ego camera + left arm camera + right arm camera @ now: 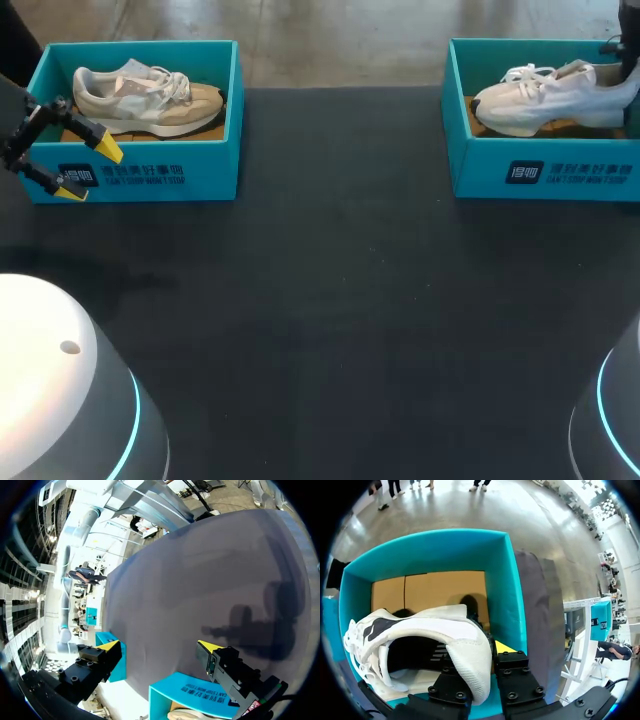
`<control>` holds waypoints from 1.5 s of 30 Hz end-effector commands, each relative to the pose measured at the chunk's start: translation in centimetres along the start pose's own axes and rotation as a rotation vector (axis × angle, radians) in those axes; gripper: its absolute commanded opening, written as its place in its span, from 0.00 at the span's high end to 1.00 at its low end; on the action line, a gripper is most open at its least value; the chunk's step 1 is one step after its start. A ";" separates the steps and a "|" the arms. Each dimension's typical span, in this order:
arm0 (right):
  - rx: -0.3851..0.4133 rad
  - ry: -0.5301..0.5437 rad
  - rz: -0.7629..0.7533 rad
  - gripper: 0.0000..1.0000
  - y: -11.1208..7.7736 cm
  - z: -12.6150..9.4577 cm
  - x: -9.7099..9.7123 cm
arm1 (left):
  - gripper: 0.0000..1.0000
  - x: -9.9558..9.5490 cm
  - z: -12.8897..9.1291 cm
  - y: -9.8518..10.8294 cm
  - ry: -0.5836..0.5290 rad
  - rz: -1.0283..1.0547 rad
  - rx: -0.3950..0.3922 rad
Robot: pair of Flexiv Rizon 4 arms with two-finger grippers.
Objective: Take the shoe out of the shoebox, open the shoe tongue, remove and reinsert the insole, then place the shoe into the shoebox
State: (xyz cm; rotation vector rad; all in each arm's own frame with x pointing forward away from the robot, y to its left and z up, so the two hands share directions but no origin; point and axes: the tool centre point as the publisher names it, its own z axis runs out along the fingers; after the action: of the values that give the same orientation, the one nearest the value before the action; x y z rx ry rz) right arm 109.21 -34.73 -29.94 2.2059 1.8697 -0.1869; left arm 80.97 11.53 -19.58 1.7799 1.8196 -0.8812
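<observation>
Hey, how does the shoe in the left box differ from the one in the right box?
The left shoe is beige and grey; the right shoe is white. The left shoe lies untouched; the right gripper grips the right shoe's heel. Both sit in teal boxes.

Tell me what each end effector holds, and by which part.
Right end effector grips the white shoe by its heel; left end effector holds nothing.

White lace-up shoe (550, 100), sole down, toe leftward, inside the open teal shoebox (480, 170), far right.
</observation>
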 end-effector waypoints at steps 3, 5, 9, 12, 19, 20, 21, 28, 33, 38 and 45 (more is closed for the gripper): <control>0.009 -0.001 0.009 1.00 -0.2 0.1 0.0 | 0.00 0.0 0.0 0.0 0.001 0.001 -0.001; 0.012 -0.001 0.011 1.00 -0.5 0.2 0.0 | 0.00 0.0 0.0 0.0 0.001 0.001 -0.001; 0.018 0.003 0.013 1.00 -1.3 0.4 0.2 | 0.00 0.0 0.0 0.0 0.001 0.001 -0.001; 0.022 0.006 0.014 1.00 -2.0 0.3 0.3 | 0.00 0.0 0.0 0.0 0.001 0.001 -0.001; 0.036 0.003 0.011 1.00 -3.7 0.8 0.1 | 0.00 0.0 0.0 0.0 0.001 0.001 -0.001; 0.036 0.003 0.011 1.00 -3.8 0.8 0.1 | 0.00 0.0 0.0 0.0 0.001 0.001 -0.001; 0.038 0.004 0.011 1.00 -4.0 0.8 0.1 | 0.00 0.0 0.0 0.0 0.001 0.001 -0.001; 0.049 0.010 0.000 1.00 -5.5 1.0 0.3 | 0.00 0.0 0.0 0.0 0.001 0.001 -0.001; 0.057 0.020 0.006 1.00 -6.2 1.2 0.3 | 0.00 0.0 0.0 0.0 0.001 0.001 -0.001; 0.071 0.026 0.019 1.00 -7.0 1.6 0.5 | 0.00 0.0 0.0 0.0 0.001 0.001 -0.001; 0.078 0.030 0.025 1.00 -7.3 2.2 0.6 | 0.00 0.0 0.0 0.0 0.001 0.001 -0.001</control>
State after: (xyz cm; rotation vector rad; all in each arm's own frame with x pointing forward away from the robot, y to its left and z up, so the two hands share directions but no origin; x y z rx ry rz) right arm 102.32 -33.68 -32.93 2.2949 1.8821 -0.2316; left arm 80.97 11.53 -19.58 1.7799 1.8196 -0.8812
